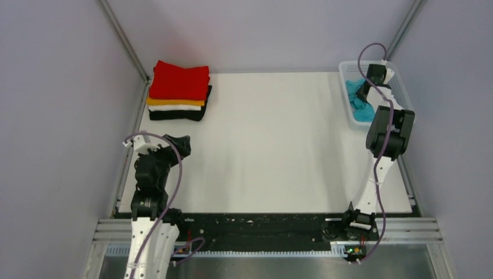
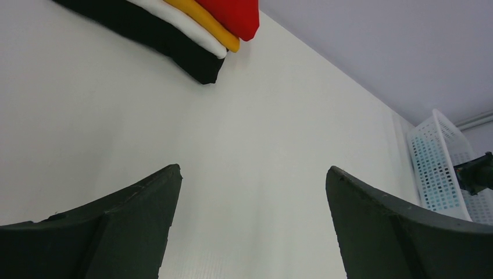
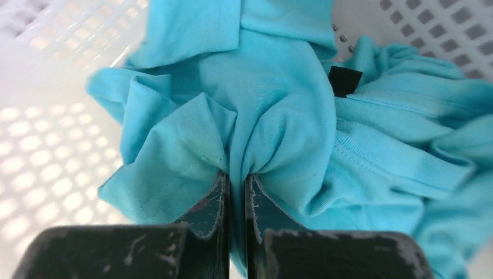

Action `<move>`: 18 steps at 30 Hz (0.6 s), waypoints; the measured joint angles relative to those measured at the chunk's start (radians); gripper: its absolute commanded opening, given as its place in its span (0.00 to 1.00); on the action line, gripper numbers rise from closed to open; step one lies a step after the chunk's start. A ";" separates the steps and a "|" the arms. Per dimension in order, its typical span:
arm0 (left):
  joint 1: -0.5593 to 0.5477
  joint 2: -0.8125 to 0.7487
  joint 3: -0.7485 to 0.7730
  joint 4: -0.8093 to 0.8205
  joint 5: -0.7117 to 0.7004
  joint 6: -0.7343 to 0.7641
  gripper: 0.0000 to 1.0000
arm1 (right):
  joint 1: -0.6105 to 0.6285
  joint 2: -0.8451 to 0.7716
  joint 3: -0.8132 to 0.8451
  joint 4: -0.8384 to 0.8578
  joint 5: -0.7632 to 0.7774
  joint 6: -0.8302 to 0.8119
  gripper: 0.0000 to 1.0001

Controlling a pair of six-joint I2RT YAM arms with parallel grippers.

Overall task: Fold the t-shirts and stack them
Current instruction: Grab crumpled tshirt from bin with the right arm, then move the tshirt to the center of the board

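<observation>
A folded stack sits at the table's far left: the red t-shirt [image 1: 179, 81] on top, then orange [image 1: 174, 102], white [image 1: 174, 107] and black [image 1: 177, 115]. The stack also shows in the left wrist view, with the red t-shirt [image 2: 235, 14] uppermost. The turquoise-blue t-shirt [image 1: 356, 100] lies crumpled in the white mesh basket [image 1: 401, 87]. My right gripper [image 3: 237, 177] is down in the basket, shut on a pinched fold of the turquoise-blue t-shirt [image 3: 279, 116]. My left gripper [image 2: 253, 174] is open and empty above the bare table, near its left front.
The white mesh basket [image 2: 439, 168] stands at the table's far right corner. Grey walls and metal frame rails [image 1: 125, 40] close in the table on three sides. The right arm's elbow [image 1: 389, 136] hangs over the table's right edge.
</observation>
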 measured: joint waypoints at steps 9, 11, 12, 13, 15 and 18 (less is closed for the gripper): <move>0.000 0.005 0.002 -0.024 0.006 -0.028 0.99 | 0.009 -0.582 -0.167 -0.041 -0.206 -0.119 0.00; 0.000 0.006 0.004 -0.033 0.014 -0.038 0.99 | 0.037 -0.722 -0.153 -0.037 -0.275 -0.143 0.00; 0.000 0.006 0.008 -0.039 0.022 -0.043 0.99 | 0.071 -0.786 -0.131 -0.041 -0.313 -0.160 0.00; 0.000 0.005 0.013 -0.047 0.029 -0.046 0.99 | 0.120 -0.834 -0.103 -0.043 -0.346 -0.178 0.00; 0.000 0.002 0.027 -0.065 0.040 -0.055 0.99 | 0.241 -0.893 -0.053 -0.043 -0.419 -0.211 0.00; 0.000 -0.027 0.042 -0.089 0.049 -0.078 0.99 | 0.410 -0.935 -0.019 -0.041 -0.550 -0.237 0.00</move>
